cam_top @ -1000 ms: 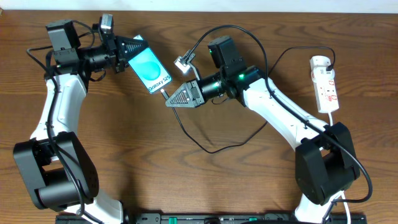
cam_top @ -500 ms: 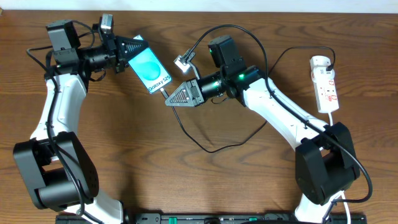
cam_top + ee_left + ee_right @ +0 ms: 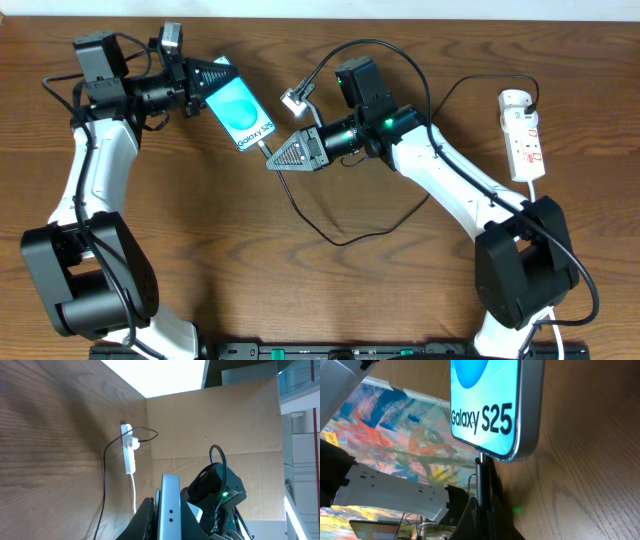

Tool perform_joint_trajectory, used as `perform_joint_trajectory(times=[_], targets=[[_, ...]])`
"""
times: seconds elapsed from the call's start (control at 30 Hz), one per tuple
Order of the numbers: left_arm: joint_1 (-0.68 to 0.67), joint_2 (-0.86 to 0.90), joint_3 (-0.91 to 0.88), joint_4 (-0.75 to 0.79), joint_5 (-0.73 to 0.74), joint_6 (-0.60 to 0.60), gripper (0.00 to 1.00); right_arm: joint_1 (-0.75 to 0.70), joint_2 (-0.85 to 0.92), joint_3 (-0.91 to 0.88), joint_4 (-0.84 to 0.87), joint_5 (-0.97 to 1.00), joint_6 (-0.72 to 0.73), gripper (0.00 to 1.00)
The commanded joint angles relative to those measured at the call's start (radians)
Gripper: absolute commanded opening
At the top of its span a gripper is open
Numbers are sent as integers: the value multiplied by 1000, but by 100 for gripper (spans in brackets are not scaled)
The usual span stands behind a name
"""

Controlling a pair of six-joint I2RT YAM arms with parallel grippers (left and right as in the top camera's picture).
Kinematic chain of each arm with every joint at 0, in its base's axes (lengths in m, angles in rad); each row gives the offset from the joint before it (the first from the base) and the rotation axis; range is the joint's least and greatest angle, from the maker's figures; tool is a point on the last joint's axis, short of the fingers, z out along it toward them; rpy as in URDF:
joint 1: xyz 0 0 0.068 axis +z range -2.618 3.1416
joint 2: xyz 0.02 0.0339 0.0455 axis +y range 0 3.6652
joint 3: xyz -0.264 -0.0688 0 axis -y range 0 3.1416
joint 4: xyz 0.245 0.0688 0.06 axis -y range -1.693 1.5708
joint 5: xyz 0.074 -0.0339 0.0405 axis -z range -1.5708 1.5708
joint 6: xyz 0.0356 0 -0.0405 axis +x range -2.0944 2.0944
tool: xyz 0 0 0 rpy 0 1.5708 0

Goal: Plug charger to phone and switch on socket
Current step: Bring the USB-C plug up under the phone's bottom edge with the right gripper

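The phone [image 3: 242, 113], with a cyan screen and "Galaxy S25" text, is held above the table at the back left. My left gripper [image 3: 220, 78] is shut on its upper end. In the left wrist view the phone [image 3: 170, 505] shows edge-on between the black fingers [image 3: 146, 519]. My right gripper [image 3: 273, 161] is shut on the charger plug [image 3: 264, 149], whose tip meets the phone's lower edge. The right wrist view shows the plug [image 3: 480, 472] running straight up into the bottom of the phone [image 3: 487, 405]. The socket [image 3: 525, 138] lies at the far right, with a white adapter [image 3: 514, 100] at its far end.
The thin black charger cable [image 3: 345, 240] loops over the middle of the table and runs to the adapter. A small camera module [image 3: 295, 99] sits on the right arm, next to the phone. The socket [image 3: 129, 449] also shows in the left wrist view, in front of a cardboard wall [image 3: 210, 425].
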Motion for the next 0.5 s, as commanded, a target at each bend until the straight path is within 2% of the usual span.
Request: perform_joint_trajectory(times=[0.0, 0.47], targets=[[4, 6, 5, 5, 51, -8, 7, -10, -4, -2, 3, -10, 5, 1], [4, 6, 5, 19, 51, -8, 7, -10, -4, -1, 0, -16, 5, 1]])
